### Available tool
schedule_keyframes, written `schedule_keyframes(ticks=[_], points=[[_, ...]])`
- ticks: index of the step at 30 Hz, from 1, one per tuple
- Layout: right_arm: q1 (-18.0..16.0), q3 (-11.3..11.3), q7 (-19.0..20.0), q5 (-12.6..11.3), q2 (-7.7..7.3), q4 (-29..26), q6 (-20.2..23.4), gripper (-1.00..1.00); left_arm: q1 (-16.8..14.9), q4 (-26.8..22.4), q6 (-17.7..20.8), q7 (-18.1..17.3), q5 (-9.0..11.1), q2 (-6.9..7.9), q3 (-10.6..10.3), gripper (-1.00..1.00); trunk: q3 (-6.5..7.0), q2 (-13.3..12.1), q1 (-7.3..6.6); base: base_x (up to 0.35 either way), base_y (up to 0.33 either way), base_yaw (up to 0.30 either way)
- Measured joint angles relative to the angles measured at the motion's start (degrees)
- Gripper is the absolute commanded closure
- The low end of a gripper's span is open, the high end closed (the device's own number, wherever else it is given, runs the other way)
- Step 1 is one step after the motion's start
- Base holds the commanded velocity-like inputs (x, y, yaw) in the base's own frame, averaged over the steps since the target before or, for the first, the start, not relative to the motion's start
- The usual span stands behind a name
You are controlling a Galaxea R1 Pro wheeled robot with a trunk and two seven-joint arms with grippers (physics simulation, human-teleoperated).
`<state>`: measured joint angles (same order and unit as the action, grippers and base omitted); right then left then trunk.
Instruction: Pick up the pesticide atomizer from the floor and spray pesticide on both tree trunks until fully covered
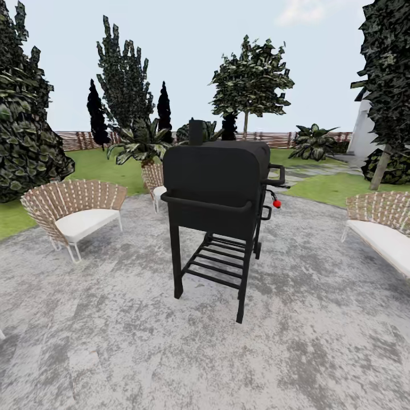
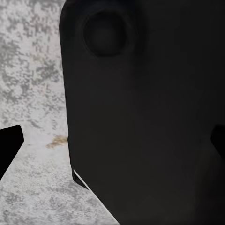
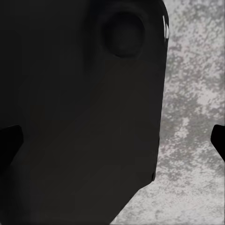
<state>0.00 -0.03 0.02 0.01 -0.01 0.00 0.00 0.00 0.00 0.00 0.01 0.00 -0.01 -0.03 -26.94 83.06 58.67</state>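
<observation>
The atomizer is not identifiable on the paving point(image 1: 171, 353). One broadleaf tree point(image 1: 250, 80) with a thin bare trunk point(image 1: 245, 124) is standing far off, right of centre, in front of the slat fence point(image 1: 74, 139). A second leafy tree point(image 1: 390, 74) is rising at the right edge on a leaning trunk point(image 1: 380, 167). No white specks are showing on either trunk.

A black grill point(image 1: 219, 188) is standing near centre on the grey paving, blocking part of the lawn point(image 1: 330, 185) behind it. Wicker chairs are sitting at the left point(image 1: 74, 213) and at the right point(image 1: 381, 222).

In each wrist view a dark robot body panel is covering much of the frame, with paving beside it. The left pincer point(image 2: 112, 145) is showing dark fingertips point(image 2: 8, 145) at opposite frame edges, so it is standing apart and holding nothing. The right pincer point(image 3: 112, 143) is likewise standing apart, with fingertips point(image 3: 8, 140) at the edges.

Judged step: search and approach; pickup is not yet begun. The next move calls for driving around the grill and scanning the floor for the atomizer.
</observation>
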Motion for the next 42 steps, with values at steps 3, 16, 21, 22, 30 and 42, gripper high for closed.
schedule_keyframes(ticks=[3, 16, 21, 22, 30, 42], points=[[-0.6, 0.3, -0.1, 0.1, -0.10, 0.2, 0.0, -1.00, 1.0, -1.0, -0.6, -0.5, 0.1, -0.96, 0.2, -1.00, 0.01, 0.0, 0.06, 0.000, 0.000, 0.000], [-0.6, 0.3, -0.1, 0.1, -0.10, 0.2, 0.0, -1.00, 2.1, -1.7, -0.6, -0.5, 0.1, -1.64, 0.2, -1.00, 0.01, 0.0, 0.06, 0.000, 0.000, 0.000], [-0.6, 0.3, -0.1, 0.1, -0.10, 0.2, 0.0, -1.00, 2.1, -1.7, -0.6, -0.5, 0.1, -1.64, 0.2, -1.00, 0.01, 0.0, 0.06, 0.000, 0.000, 0.000], [-0.6, 0.3, -0.1, 0.1, -0.10, 0.2, 0.0, -1.00, 2.1, -1.7, -0.6, -0.5, 0.1, -1.64, 0.2, -1.00, 0.01, 0.0, 0.06, 0.000, 0.000, 0.000], [-13.3, 0.2, -1.9, 0.2, -9.22, -4.2, -16.2, -1.00, 1.9, -24.7, -13.5, -0.4, 0.1, -2.88, 0.4, -1.00, 0.02, 0.0, 0.06, 0.000, 0.000, 0.000], [-11.4, 0.1, -1.9, 0.2, -9.12, -3.8, -16.7, -1.00, 1.9, -29.5, -13.9, -0.5, 0.1, -3.05, 0.3, -1.00, 0.01, 0.0, 0.06, 0.000, -0.158, 0.000]])
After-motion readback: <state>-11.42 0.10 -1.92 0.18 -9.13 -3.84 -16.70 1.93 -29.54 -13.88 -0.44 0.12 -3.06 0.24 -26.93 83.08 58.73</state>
